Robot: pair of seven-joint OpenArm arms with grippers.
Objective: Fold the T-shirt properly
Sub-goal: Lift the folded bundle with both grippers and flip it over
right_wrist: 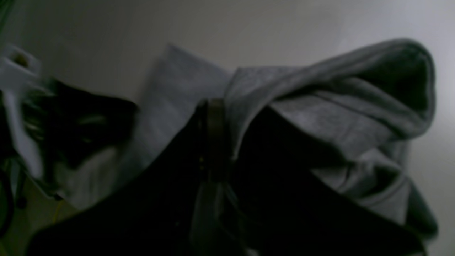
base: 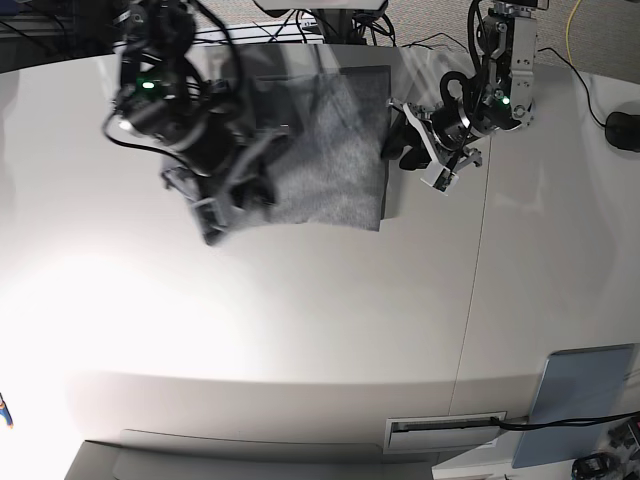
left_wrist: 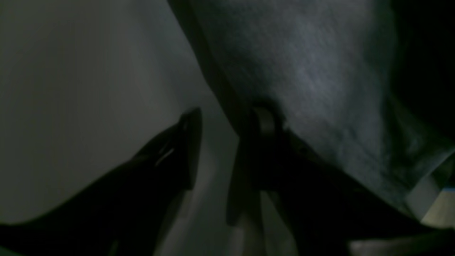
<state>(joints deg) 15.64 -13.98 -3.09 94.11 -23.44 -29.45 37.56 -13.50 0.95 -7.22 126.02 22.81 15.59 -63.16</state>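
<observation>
The grey T-shirt (base: pixel 335 150) lies in a folded block at the back middle of the white table (base: pixel 300 330). On the shirt's left edge my right gripper (base: pixel 262 165) pinches a bunched fold. In the right wrist view its dark fingers (right_wrist: pixel 213 106) are shut on the grey cloth (right_wrist: pixel 320 117), which drapes off to the right. At the shirt's right edge sits my left gripper (base: pixel 398 135). From the left wrist camera its jaws (left_wrist: pixel 227 117) stand apart, one finger against the hem of the cloth (left_wrist: pixel 312 71), the other over bare table.
Cables (base: pixel 300 30) run along the table's back edge. A black object (base: pixel 625 130) sits at the far right. A grey-blue pad (base: pixel 585 400) lies at the front right corner beside a slot (base: pixel 445 430). A seam (base: pixel 478 260) crosses the tabletop.
</observation>
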